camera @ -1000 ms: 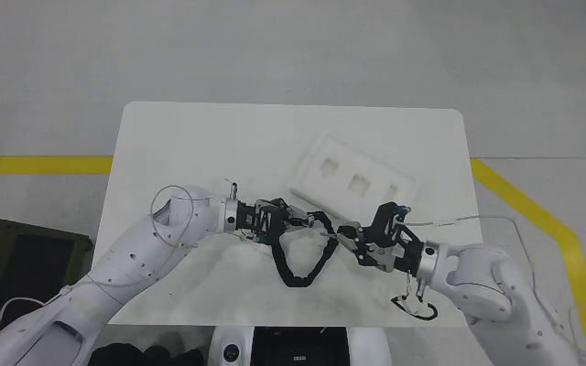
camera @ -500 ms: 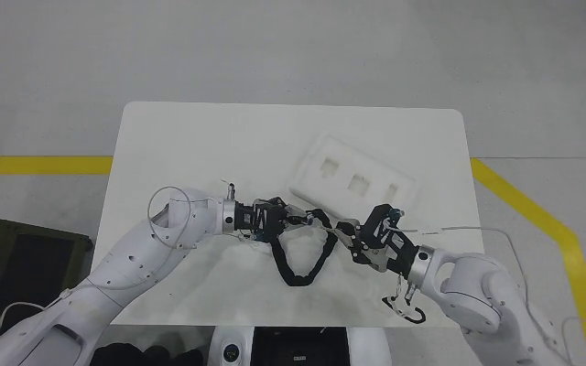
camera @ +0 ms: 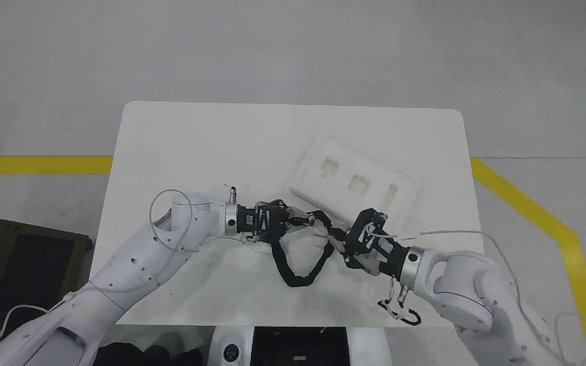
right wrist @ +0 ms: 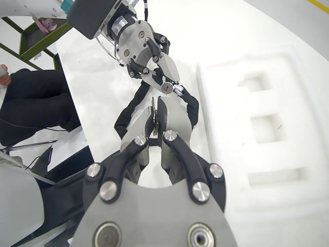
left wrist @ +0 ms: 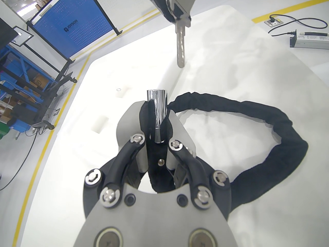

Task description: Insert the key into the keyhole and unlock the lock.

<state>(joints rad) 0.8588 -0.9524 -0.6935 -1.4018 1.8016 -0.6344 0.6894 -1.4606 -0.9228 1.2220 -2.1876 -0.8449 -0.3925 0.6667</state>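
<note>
Left wrist view: lock [left wrist: 157, 101] pinched by its chrome barrel in the left gripper [left wrist: 156, 115], above the table [left wrist: 231, 52], black sleeved loop [left wrist: 270, 140] trailing limp. Key [left wrist: 180, 44] nipped at its head in the right gripper [right wrist: 157, 111], tip near the keyhole, apart; alignment hard to judge. Likely heavy, hard, slick: best held at the barrel. Thin stiff key, prone to swivelling between the pads.

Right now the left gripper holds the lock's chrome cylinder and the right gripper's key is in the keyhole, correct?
No. The left wrist view shows the key apart from the chrome cylinder, not in its keyhole. The left gripper holds the cylinder, the right gripper the key.
</note>
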